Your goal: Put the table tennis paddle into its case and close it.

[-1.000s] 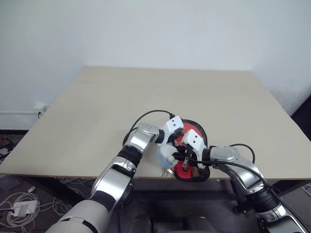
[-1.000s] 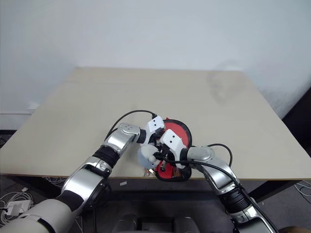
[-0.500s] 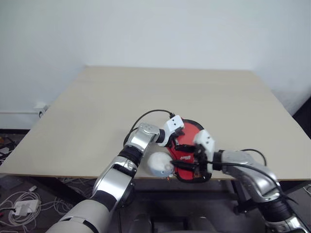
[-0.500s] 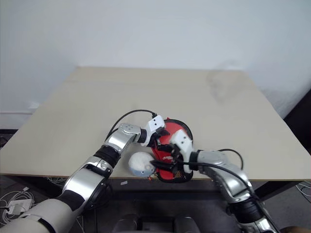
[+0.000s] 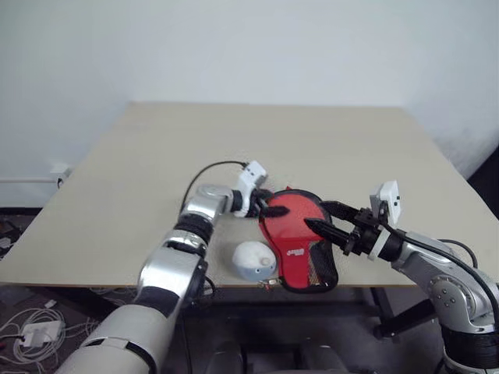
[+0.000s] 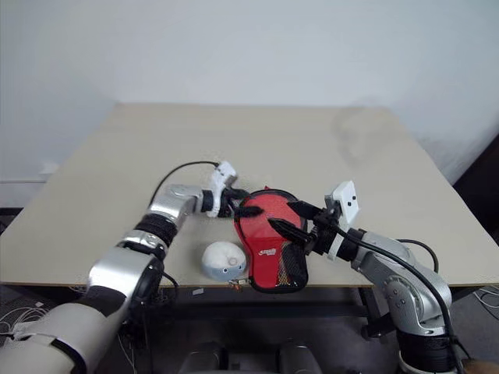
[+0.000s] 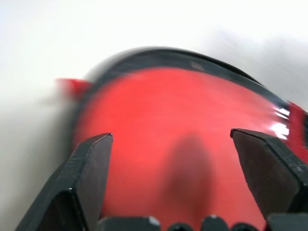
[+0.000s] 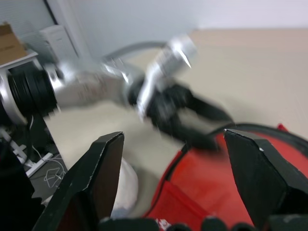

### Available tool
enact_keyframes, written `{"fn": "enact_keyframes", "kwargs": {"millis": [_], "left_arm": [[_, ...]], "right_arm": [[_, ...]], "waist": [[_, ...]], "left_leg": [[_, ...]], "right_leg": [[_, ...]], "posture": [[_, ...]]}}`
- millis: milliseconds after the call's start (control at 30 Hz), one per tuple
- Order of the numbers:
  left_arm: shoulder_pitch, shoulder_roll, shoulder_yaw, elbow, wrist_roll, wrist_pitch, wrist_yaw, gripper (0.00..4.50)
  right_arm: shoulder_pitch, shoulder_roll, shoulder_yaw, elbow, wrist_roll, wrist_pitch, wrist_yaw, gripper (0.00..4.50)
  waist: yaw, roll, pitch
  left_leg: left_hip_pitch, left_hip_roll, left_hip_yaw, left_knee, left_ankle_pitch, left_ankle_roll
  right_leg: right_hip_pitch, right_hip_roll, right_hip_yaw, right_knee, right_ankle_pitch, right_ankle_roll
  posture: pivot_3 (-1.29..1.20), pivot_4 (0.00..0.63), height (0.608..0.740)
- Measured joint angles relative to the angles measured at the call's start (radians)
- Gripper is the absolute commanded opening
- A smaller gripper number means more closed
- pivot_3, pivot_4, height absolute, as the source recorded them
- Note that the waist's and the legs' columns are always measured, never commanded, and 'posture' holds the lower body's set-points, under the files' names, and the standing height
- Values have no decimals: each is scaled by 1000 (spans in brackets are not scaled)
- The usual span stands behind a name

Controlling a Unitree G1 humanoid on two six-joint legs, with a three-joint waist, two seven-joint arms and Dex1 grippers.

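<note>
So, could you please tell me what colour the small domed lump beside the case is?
Pale grey-white; the domed lump shows best in the left eye view.

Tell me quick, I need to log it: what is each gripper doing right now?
Left gripper: open, holding nothing, at the case.
Right gripper: open, holding nothing, above the case.

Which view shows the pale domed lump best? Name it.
The right eye view: the pale domed lump sits whole beside the case. The left eye view matches; the right wrist view catches an edge.
</note>
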Motion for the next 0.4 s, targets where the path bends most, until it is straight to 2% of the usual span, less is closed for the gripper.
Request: {"fn": "enact_keyframes", "kwargs": {"millis": [133, 233, 300, 400], "left_arm": [[-37, 102, 25, 29, -7, -10, -52, 4358], [-36, 244, 20, 33, 8, -10, -144, 4358], [-10, 329, 4, 23, 29, -3, -226, 4358], [110, 430, -38, -17, 66, -11, -347, 4358]], "right_arm": [[22, 5, 1, 7, -5, -19, -23, 3621], [66, 6, -20, 14, -13, -44, -52, 3621], [78, 12, -39, 15, -15, -62, -69, 3621], [100, 13, -71, 10, -10, -83, -82, 3621]], "waist": [[1, -1, 1], [-2, 0, 2], [-2, 1, 2], [-2, 2, 2]], "left_leg": [[-1, 0, 0, -1, 0, 0], [-1, 0, 0, -2, 0, 0], [1, 0, 0, -2, 0, 0], [2, 0, 0, -1, 0, 0]], "right_leg": [[0, 0, 0, -1, 0, 0], [-1, 0, 0, 0, 0, 0], [0, 0, 0, 0, 0, 0], [2, 0, 0, 0, 0, 0]], "posture": [[0, 0, 740], [0, 0, 740], [0, 0, 740], [0, 0, 740]]}}
